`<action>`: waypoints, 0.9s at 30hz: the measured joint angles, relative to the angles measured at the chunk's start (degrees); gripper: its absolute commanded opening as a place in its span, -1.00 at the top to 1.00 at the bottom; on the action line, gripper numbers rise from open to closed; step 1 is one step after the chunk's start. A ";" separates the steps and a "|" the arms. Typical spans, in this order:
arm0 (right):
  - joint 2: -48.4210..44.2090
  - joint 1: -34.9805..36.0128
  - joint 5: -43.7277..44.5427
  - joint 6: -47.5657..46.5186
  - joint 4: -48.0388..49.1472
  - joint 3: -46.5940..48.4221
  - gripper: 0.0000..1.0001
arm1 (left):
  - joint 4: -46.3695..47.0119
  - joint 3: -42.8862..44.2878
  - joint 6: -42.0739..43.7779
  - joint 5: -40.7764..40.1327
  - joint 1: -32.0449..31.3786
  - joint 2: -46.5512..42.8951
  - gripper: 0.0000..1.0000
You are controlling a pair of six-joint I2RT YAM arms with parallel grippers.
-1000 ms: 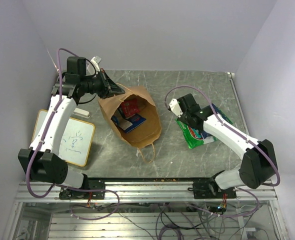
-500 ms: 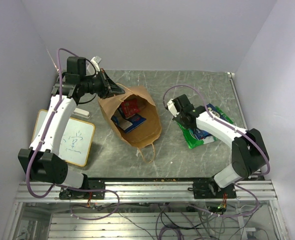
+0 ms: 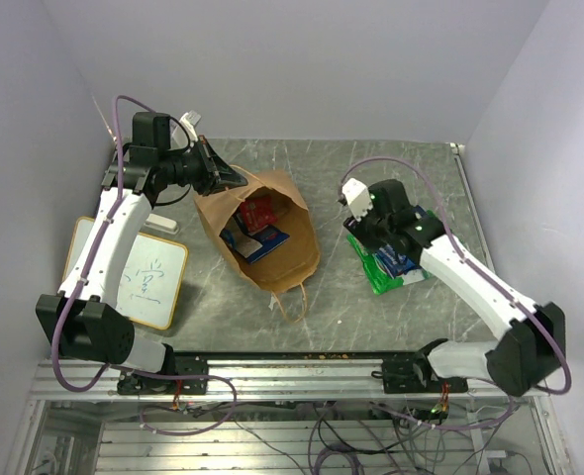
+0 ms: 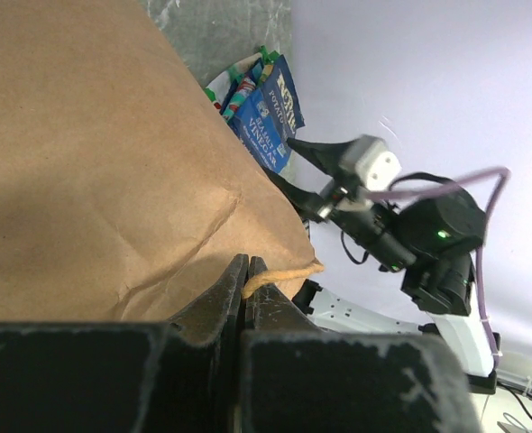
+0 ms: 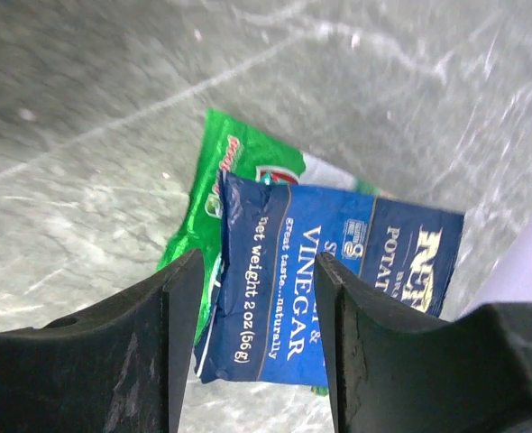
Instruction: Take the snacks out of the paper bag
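Note:
The brown paper bag (image 3: 262,237) lies mouth-up in the middle of the table, with a red snack (image 3: 258,210) and a blue snack (image 3: 262,243) showing inside. My left gripper (image 3: 235,178) is at the bag's far rim, shut on its twisted string handle (image 4: 279,273); the bag's wall (image 4: 95,162) fills the left wrist view. To the right, a blue snack packet (image 5: 338,289) lies on a green-white one (image 5: 216,176). My right gripper (image 5: 257,343) hangs open just above them (image 3: 373,236), holding nothing.
A small whiteboard (image 3: 146,282) with writing lies at the left, a white eraser (image 3: 159,228) above it. The bag's other string handle (image 3: 292,302) trails toward the near edge. Walls close in at the back and sides.
My right gripper has opened above the blue packet, which still rests on the green one; that arm shifted slightly right. The left arm and bag have not moved.

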 measured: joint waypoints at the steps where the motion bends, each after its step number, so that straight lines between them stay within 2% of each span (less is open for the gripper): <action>1: -1.97 0.02 -1.88 -1.25 0.57 -0.02 -0.11 | 0.00 0.00 0.00 0.00 0.00 0.00 0.86; 4: -6.97 -0.04 -9.22 -5.07 3.56 -0.72 -0.20 | 0.00 0.00 0.00 0.04 0.00 0.00 0.86; 9: -13.40 -0.02 -31.61 -11.65 9.18 -2.16 -0.24 | 0.00 0.00 0.00 0.15 0.00 0.00 0.86; 12: -15.17 0.28 -44.35 -12.87 13.92 -4.48 -0.24 | 0.02 0.00 0.00 0.17 0.00 0.00 0.86; 15: -14.14 3.30 -51.82 -12.61 19.12 -6.10 -0.24 | 0.02 0.00 0.00 0.17 0.00 0.00 0.86; 21: -9.31 19.34 -51.06 -14.58 28.26 -7.85 -0.15 | 0.11 0.00 -0.02 0.17 0.00 0.00 0.86; 27: -0.66 21.99 -44.87 -24.09 31.93 -6.36 0.00 | 0.37 0.00 0.00 0.17 0.00 0.00 0.86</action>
